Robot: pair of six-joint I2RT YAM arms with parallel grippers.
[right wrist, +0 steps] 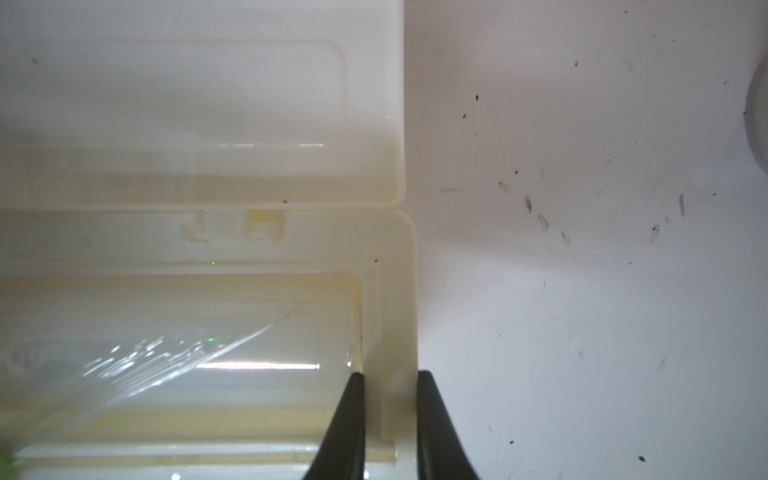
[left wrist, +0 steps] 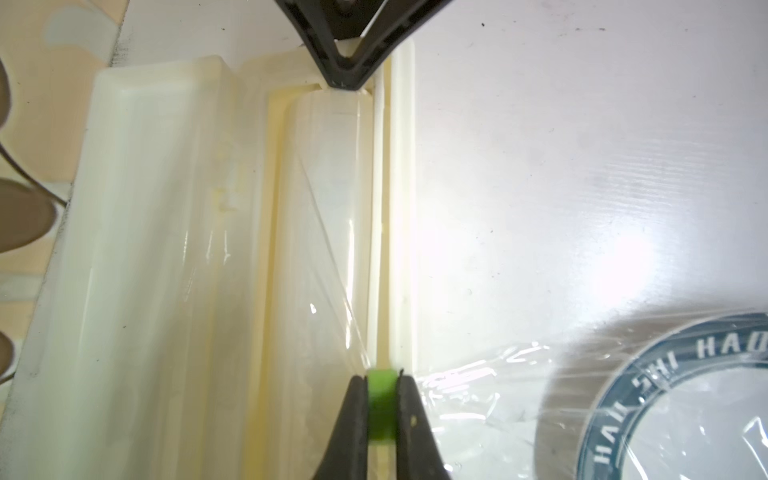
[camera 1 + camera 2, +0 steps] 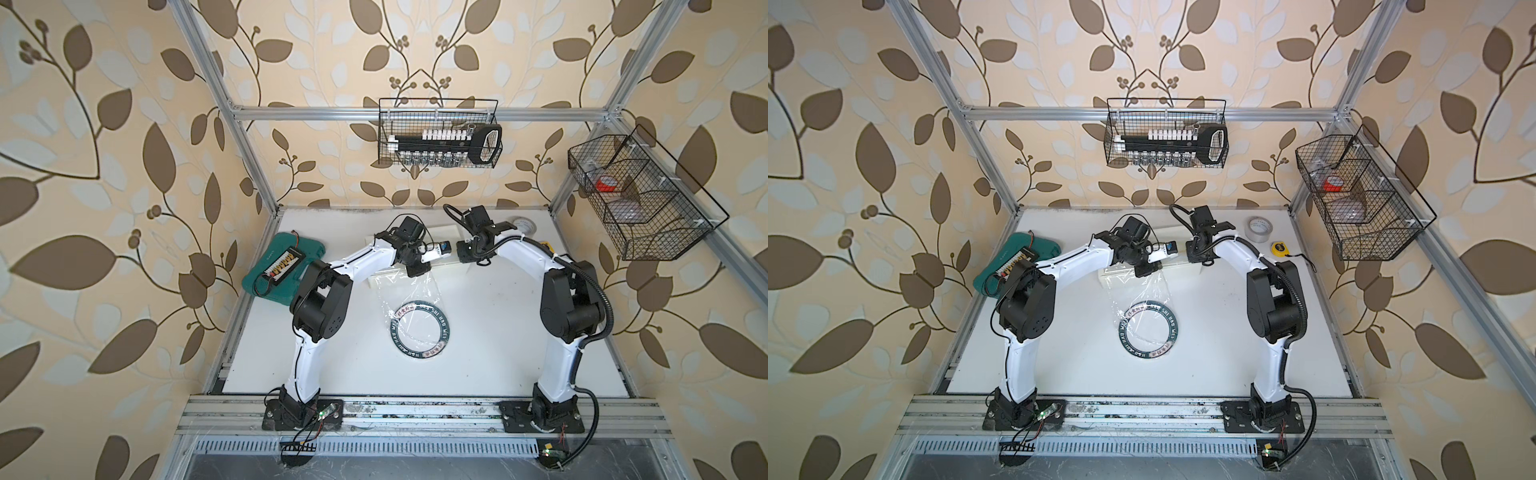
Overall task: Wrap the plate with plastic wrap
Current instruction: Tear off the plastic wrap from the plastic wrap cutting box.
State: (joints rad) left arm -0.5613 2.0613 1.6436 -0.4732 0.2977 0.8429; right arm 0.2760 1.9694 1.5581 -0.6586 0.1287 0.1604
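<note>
Wrap (image 3: 399,293) partly over plate (image 3: 447,328), disp. box (image 2: 166,249) behind.

This was a robotics lab test cell: leaf-print wallpaper (image 3: 104,166) lined the walls behind a bare aluminium frame (image 3: 415,112) built around a scuffed white tabletop (image 3: 478,332). A left arm (image 3: 305,361) and a right arm (image 3: 557,365) were bolted to a slotted rail (image 3: 415,411) trailing loose wiring. A back wire basket (image 3: 386,124) of tools and a side wire basket (image 3: 673,245) hung off the frame, and a green tool case (image 3: 316,249), a grey tape roll (image 3: 1249,232) and a yellow tape measure (image 3: 1278,248) lay on the table.
</note>
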